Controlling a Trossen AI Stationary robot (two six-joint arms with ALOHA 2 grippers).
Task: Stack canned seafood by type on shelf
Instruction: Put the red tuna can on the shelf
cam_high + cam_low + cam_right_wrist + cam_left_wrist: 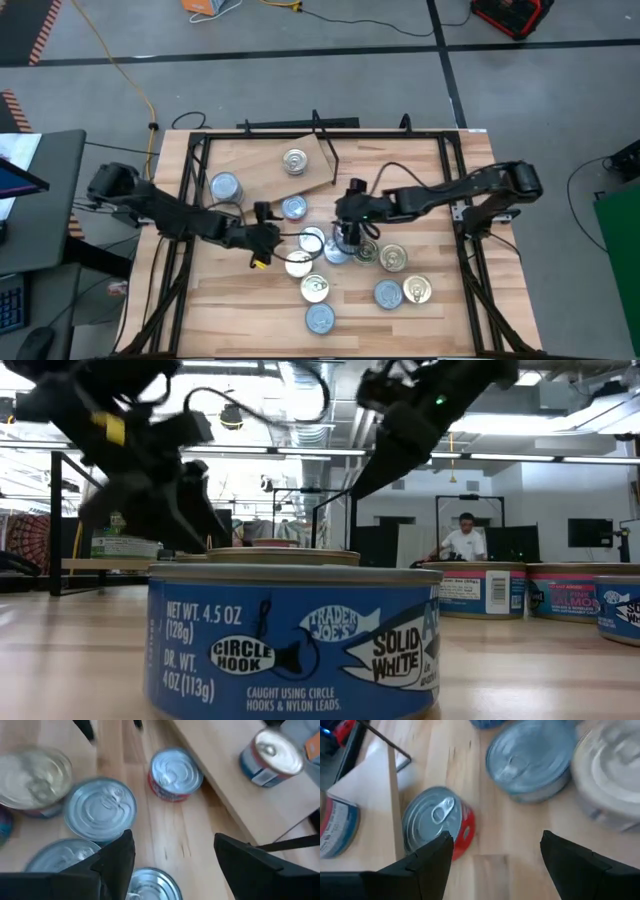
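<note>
Both arms reach in over the middle of the wooden counter (250, 310). The left end effector (268, 238) hangs low at the near edge of the shelf (265, 165), fingers spread wide with nothing between them; in its wrist view the red-sided tin (439, 826) sits just ahead of the fingertips, right against the shelf edge. The right end effector (347, 238) hovers over the tin cluster at centre, also wide open and empty; its wrist view looks down on silver lids and the same red-sided tin beside the shelf. The shelf lies angled at the back centre of the counter with a thin black rod (325, 143) at its right edge. Two tins are on the shelf: a gold-lid tin (295, 161) near the back and a silver-lid tin (225, 187) at its left end. The rest of the canned seafood (345, 270) is loose on the counter in front of the shelf, scattered between the two arms and toward the near edge, not stacked. The low view is filled by a blue-labelled tin (295, 642) close to the camera. A person (464, 540) is in the room behind.
</note>
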